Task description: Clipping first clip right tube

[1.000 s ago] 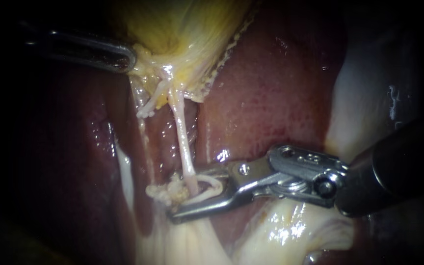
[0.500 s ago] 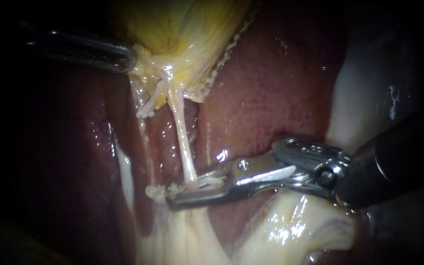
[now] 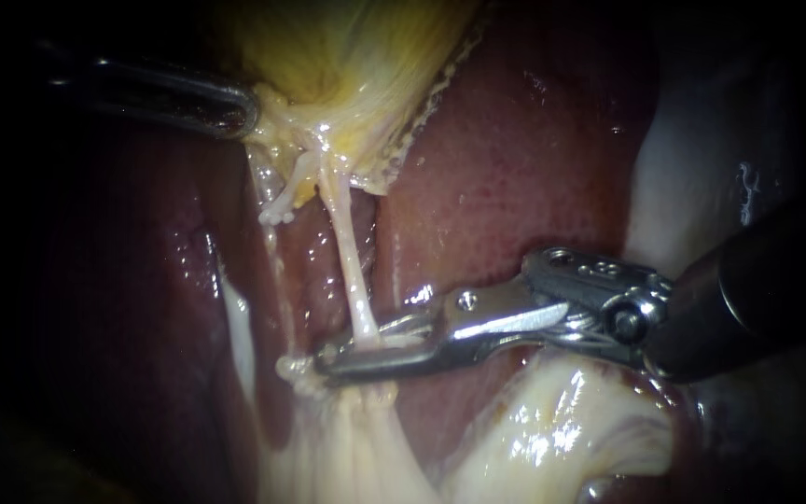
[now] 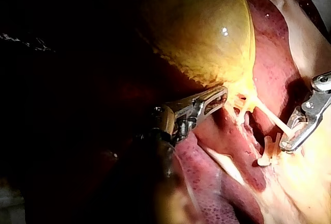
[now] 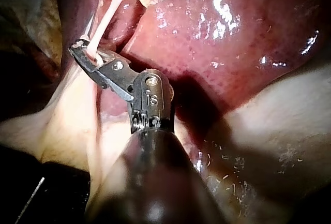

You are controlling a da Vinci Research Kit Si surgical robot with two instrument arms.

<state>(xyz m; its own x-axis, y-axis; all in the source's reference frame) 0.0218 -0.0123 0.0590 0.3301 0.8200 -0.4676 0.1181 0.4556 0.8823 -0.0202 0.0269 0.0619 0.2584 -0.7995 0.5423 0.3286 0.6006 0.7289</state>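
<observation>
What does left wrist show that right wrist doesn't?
Left wrist only: the gallbladder with its full rounded body, and the left instrument at its neck. Right wrist only: the hinge and shaft of the right instrument up close. Both: that instrument's jaws open around the right tube, with the liver alongside.

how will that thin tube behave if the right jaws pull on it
Likely floppy: the tube is a thin pale strand, straight only while stretched between gallbladder and right instrument. Probably slippery: it glistens. Possibly fragile, being so thin.
</observation>
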